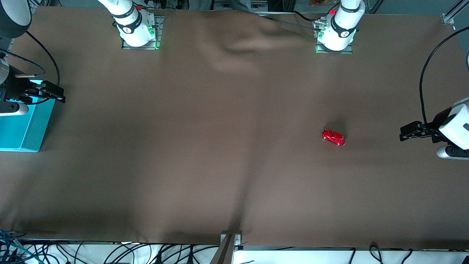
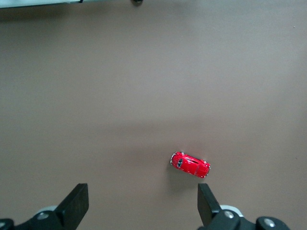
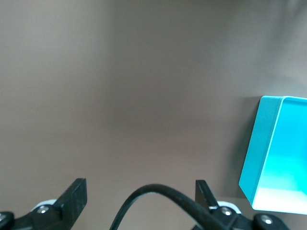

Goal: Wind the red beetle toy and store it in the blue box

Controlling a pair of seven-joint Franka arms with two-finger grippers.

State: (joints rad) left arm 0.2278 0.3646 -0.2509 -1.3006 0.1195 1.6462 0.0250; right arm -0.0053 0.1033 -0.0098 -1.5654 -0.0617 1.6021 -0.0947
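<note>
The red beetle toy (image 1: 333, 136) stands on its wheels on the brown cloth, toward the left arm's end of the table. In the left wrist view the toy (image 2: 190, 164) lies just ahead of one fingertip. My left gripper (image 1: 405, 132) (image 2: 143, 191) hangs open and empty over the cloth, apart from the toy. The blue box (image 1: 36, 124) (image 3: 268, 158) sits open-topped at the right arm's end. My right gripper (image 1: 55, 92) (image 3: 140, 184) hovers open and empty over the box's edge.
Brown cloth (image 1: 220, 146) covers the whole table, with a wrinkle (image 1: 238, 47) between the two arm bases. A black cable (image 3: 158, 191) loops across the right wrist view between the fingers. Loose cables (image 1: 110, 253) hang along the table's front edge.
</note>
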